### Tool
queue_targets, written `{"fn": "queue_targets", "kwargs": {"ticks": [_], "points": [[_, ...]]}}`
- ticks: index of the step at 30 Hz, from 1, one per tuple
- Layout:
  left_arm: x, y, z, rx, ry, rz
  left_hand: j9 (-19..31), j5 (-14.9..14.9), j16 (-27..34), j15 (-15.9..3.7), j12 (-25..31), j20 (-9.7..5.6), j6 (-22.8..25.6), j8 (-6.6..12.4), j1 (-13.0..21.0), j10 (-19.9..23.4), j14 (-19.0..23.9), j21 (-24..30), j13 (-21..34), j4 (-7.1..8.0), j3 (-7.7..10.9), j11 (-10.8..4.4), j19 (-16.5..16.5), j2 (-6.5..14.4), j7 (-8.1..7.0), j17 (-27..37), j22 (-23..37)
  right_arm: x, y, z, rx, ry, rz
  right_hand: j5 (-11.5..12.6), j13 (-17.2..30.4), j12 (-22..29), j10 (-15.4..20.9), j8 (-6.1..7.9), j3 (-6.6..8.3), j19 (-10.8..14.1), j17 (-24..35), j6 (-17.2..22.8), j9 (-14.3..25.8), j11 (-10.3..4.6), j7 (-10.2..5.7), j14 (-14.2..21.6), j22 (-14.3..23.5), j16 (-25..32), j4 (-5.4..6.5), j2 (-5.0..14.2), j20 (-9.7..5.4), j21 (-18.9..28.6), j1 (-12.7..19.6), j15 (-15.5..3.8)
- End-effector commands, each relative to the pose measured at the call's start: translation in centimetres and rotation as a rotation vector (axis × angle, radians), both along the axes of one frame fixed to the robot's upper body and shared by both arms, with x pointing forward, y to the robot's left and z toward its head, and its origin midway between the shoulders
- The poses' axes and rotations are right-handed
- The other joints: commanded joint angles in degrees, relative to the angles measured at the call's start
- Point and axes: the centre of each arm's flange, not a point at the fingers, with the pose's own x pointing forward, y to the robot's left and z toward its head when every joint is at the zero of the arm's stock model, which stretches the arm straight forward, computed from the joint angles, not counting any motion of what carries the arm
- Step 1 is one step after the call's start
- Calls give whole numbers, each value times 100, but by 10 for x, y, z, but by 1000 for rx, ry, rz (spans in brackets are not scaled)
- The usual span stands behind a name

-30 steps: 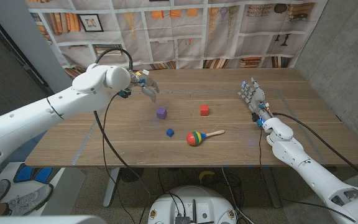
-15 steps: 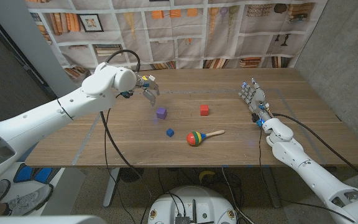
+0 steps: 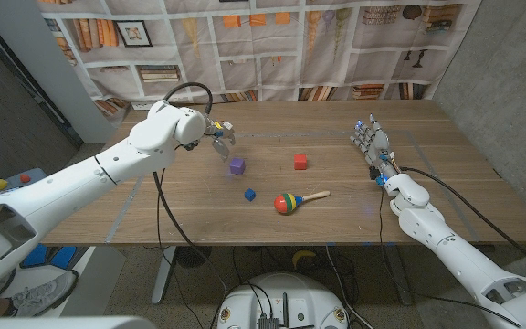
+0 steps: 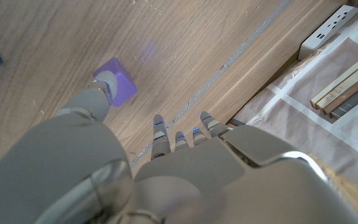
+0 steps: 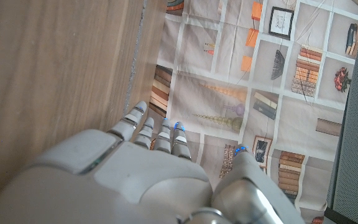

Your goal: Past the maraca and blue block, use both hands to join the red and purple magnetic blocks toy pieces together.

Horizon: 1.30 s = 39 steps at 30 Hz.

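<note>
Purple block point(image 3: 236, 165) sits left of centre on the desk point(image 3: 446, 196), red block point(image 3: 300, 162) just right of centre, well apart from it. Blue block point(image 3: 250, 195) and maraca point(image 3: 295, 200) lie below them in the head view, nearer the bottom edge.

Your left hand point(image 3: 219, 133) hovers just up-left of the purple block, empty, fingers point(image 4: 158, 132) loosely spread. In the left wrist view the thumb tip looks to be at the block's edge; I cannot tell whether it touches. Your right hand point(image 3: 371, 142) stands at the right side of the head view, well away from the red block, fingers straight and together, holding nothing.

Risks as I see them:
- Thumb coming in from one side may shove the purple block away rather than pinch it; it is small and looks light, so it will likely skid on smooth wood.
- A push down-frame sends it toward the blue block.
- Magnets may snap together early or flip a piece if you bring the faces in misaligned or with like poles facing.
- Right hand has a long reach left.

Hard to read: the left forearm and palm hide the underside of the fingers in the head view. Which faces carry magnets is not visible. Right wrist view gives desk edge and backdrop, no blocks.
</note>
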Motion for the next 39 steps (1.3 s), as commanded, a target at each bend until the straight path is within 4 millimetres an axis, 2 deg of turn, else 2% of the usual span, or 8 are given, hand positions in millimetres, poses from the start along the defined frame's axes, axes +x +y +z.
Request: {"fn": "queue_targets", "kwargs": {"ticks": [1, 14, 21, 26, 39], "points": [[6, 2, -19, -7, -51, -14, 11, -1, 52, 34, 48, -1, 59, 39, 86, 18, -109, 38, 21, 2, -42, -36, 14, -4, 20, 23, 22, -1, -1, -2, 7, 1, -3, 38, 4, 26, 40, 36, 28, 53, 16, 36, 23, 15, -45, 9, 20, 22, -20, 50, -12, -14, -38, 51], [13, 1, -34, -33, -53, -44, 11, -7, 83, -27, 96, 0, 159, 86, 125, 147, 21, 66, 19, 12, -107, -109, 104, -43, 5, 23, 24, -3, -3, -4, 13, 2, -11, 39, 4, 27, 43, 39, 29, 63, -1, 44, 22, 12, -58, 12, 20, 29, -21, 59, -10, -20, -46, 53], [17, 1, -39, -41, -60, -53, 11, -15, 96, -40, 111, 31, 214, 108, 124, 202, 85, 69, 19, 19, -150, -97, 120, -68, -5, 23, 25, -4, -3, -5, 15, 4, -11, 40, 3, 27, 41, 39, 30, 66, -10, 46, 22, 9, -63, 12, 21, 33, -21, 67, 3, -25, -53, 50], [22, 1, -42, -32, -66, -63, 12, -18, 112, -59, 140, 36, 284, 134, 132, 306, 177, 75, 19, 25, -194, -186, 152, -84, -24, 23, 27, -3, -4, -4, 15, 7, -10, 41, 3, 28, 43, 38, 31, 76, -19, 44, 22, 9, -67, 12, 21, 36, -21, 72, 10, -25, -57, 39], [30, -3, -51, -46, -69, -72, 12, -20, 132, -112, 164, 42, 535, 219, 177, 449, 352, 89, 18, 29, -266, -236, 230, -84, -16, 22, 28, -1, -5, -5, 19, 11, -11, 42, 2, 28, 41, 40, 34, 86, -42, 53, 22, 5, -77, 7, 22, 40, -25, 80, 13, -32, -65, 32]]}}
